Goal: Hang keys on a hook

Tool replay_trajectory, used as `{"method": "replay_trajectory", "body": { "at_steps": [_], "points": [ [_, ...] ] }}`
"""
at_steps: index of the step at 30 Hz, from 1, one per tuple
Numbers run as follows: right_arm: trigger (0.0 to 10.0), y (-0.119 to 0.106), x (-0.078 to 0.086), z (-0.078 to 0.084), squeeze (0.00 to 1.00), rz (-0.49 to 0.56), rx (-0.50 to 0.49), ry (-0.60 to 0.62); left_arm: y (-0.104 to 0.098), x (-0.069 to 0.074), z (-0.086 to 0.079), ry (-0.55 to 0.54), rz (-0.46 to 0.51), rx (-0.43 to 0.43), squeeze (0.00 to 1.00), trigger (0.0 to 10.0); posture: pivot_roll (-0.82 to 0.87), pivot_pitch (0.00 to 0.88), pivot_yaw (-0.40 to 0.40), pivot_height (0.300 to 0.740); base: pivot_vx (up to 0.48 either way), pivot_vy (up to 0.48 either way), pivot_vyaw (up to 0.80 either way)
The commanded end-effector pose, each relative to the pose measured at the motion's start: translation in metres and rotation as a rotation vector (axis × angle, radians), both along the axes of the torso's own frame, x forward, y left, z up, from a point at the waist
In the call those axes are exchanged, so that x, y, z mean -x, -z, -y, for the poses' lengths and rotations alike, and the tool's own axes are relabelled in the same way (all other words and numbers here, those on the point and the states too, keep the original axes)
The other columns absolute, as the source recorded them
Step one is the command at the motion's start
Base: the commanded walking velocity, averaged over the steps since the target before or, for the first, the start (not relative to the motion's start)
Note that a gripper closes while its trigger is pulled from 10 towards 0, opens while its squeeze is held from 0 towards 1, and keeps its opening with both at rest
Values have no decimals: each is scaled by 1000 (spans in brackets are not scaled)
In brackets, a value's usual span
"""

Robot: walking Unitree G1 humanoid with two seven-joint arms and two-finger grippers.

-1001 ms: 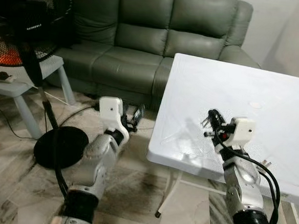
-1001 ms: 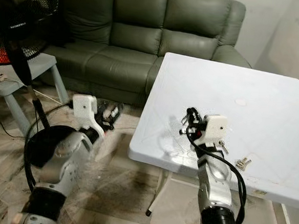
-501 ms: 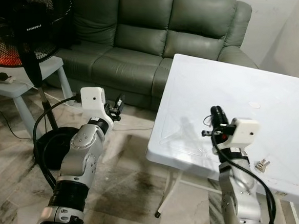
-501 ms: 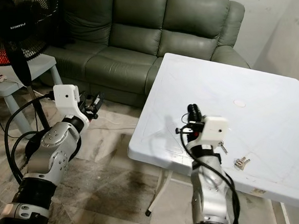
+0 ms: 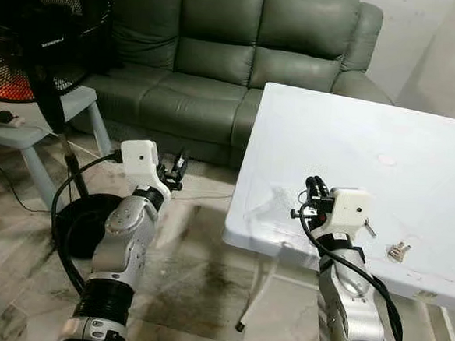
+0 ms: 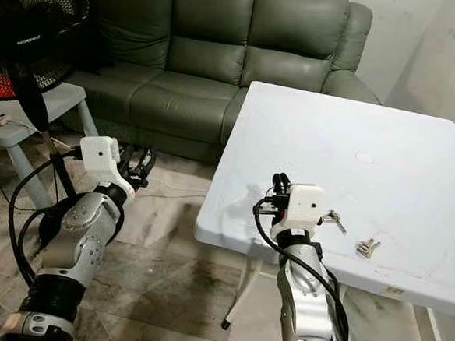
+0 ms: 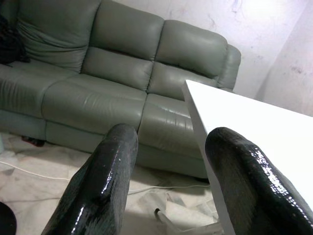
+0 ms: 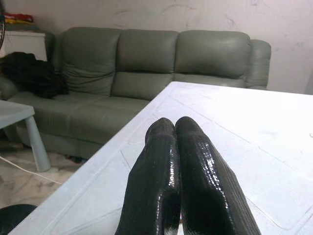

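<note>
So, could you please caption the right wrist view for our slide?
Right end effector, shut and empty, above the white table, facing the green sofa.

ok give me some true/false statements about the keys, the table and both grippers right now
1. The keys lie on the white table. True.
2. The right gripper has its fingers spread wide. False: they are pressed together.
3. The left gripper is open. True.
4. The right gripper holds the keys. False: the keys lie on the table apart from it.
5. The left gripper hovers over the tabletop. False: it is off the table's edge, over the floor, toward the green sofa.
</note>
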State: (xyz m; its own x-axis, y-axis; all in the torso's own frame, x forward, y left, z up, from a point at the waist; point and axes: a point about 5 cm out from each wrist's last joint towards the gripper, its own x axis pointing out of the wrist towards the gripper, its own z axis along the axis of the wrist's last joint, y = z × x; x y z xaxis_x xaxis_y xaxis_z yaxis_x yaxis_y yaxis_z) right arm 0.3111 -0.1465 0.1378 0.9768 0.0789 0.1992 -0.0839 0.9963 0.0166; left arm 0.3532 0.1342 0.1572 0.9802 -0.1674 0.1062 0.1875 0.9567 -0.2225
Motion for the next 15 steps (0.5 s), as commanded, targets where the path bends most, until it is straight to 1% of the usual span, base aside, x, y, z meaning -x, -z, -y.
{"method": "replay_trajectory", "body": {
  "at_steps": [1,2,5,10,15],
  "points": [
    [10000,-5,-2,-1,0,3,17,13,-8,-2,-2,-2,34,2,0,10000,21,0,-17,740,0,0,0],
    [10000,-5,-3,-1,0,0,20,19,-9,-2,-2,-2,40,2,0,10000,21,0,-17,740,0,0,0],
    [10000,-5,-2,-3,0,-5,8,24,-9,-2,-3,-9,40,5,0,10000,20,0,-14,740,0,0,-773],
    [10000,-6,-3,-5,0,-1,18,27,-9,-1,-6,-25,40,14,0,10000,20,0,-14,740,0,0,-766],
    [10000,-10,-7,-2,0,6,25,46,-9,-3,-9,-35,34,27,0,10000,24,0,-14,740,0,0,-768]
  ]
}}
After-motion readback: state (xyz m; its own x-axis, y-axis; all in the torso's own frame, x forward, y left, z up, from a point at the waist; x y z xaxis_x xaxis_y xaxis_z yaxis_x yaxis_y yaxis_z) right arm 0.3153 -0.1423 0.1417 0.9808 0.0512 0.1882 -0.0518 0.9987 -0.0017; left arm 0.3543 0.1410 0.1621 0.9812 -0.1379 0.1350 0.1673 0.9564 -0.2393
